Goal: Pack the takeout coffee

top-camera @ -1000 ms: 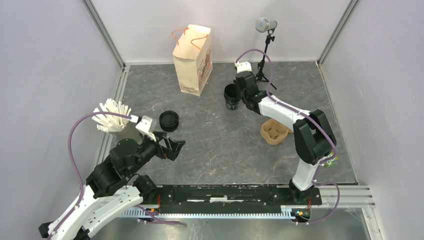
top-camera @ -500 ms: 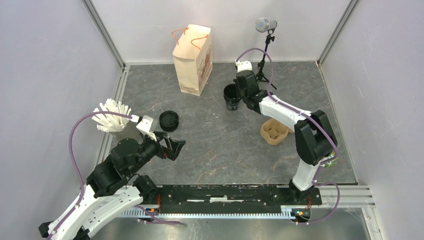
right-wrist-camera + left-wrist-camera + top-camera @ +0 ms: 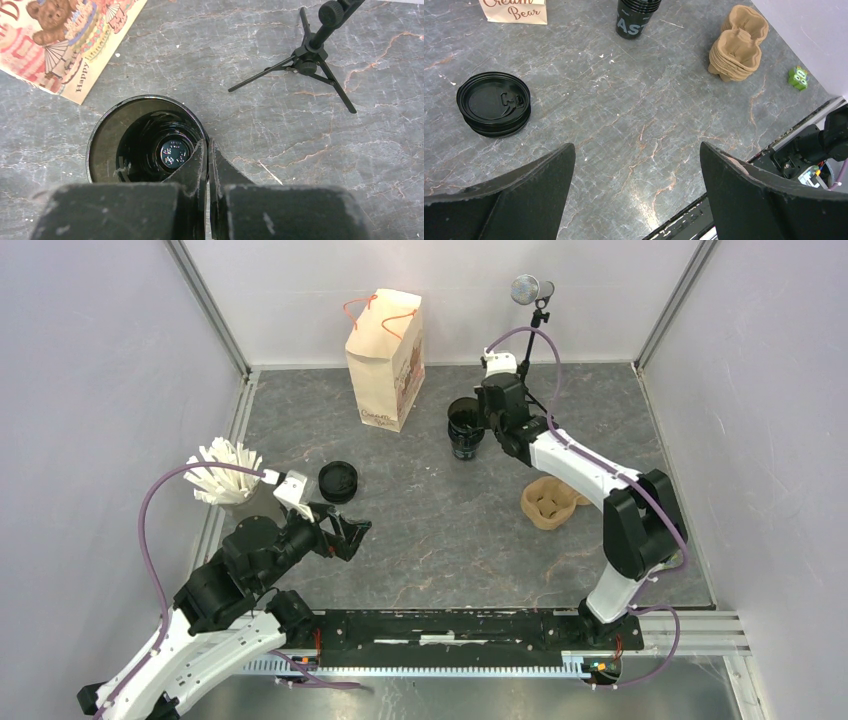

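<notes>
A stack of black cups (image 3: pixel 462 432) stands open-topped on the table right of the paper bag (image 3: pixel 386 358). My right gripper (image 3: pixel 481 423) is shut on the top cup's rim, one finger inside the cup (image 3: pixel 145 137) and one outside. From the right wrist, the right gripper (image 3: pixel 207 146) shows both fingers pressed together over the cup wall. A stack of round black lids (image 3: pixel 339 481) lies at the left. My left gripper (image 3: pixel 352 534) hovers open near the lids (image 3: pixel 494 103) with nothing between its fingers (image 3: pixel 539 180).
A brown pulp cup carrier stack (image 3: pixel 549 502) sits under the right arm. A microphone tripod (image 3: pixel 530 350) stands behind the cups. A holder of white sticks (image 3: pixel 224 476) is at the left edge. A small green item (image 3: pixel 798 78) lies near the right arm's base.
The right gripper has shut on the top cup's rim and risen slightly toward the back, and the stack now looks taller. The left arm has not moved.
</notes>
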You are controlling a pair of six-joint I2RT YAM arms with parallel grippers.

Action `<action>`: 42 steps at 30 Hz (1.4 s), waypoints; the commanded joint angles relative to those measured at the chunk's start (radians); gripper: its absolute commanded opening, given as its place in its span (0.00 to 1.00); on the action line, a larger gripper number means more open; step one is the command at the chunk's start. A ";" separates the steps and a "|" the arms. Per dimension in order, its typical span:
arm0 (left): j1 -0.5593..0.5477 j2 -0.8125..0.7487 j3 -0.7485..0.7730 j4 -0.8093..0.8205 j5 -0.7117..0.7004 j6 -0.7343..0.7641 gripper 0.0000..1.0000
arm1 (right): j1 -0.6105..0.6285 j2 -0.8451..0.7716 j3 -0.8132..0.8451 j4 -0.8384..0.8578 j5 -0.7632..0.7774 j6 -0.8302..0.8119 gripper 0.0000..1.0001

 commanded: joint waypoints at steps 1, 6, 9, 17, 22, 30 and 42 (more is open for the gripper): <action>-0.001 0.015 -0.005 0.014 0.009 -0.015 1.00 | -0.006 -0.071 0.006 0.045 -0.029 0.028 0.00; -0.001 0.030 -0.004 0.013 0.008 -0.015 1.00 | -0.007 -0.130 0.004 0.036 -0.070 0.029 0.00; -0.001 0.038 -0.003 0.007 0.000 -0.017 1.00 | -0.007 -0.187 -0.011 0.029 -0.092 0.031 0.00; -0.001 0.041 0.002 -0.011 -0.046 -0.030 1.00 | 0.003 -0.366 -0.127 -0.007 -0.220 0.042 0.00; -0.001 0.033 -0.002 -0.009 -0.032 -0.030 1.00 | 0.060 -0.537 -0.362 0.006 -0.269 0.058 0.00; -0.001 0.057 -0.001 -0.007 -0.022 -0.025 1.00 | 0.233 -0.707 -0.636 -0.010 -0.236 0.085 0.00; -0.001 0.048 -0.004 -0.007 -0.044 -0.024 1.00 | 0.352 -0.662 -0.750 0.062 -0.161 0.108 0.00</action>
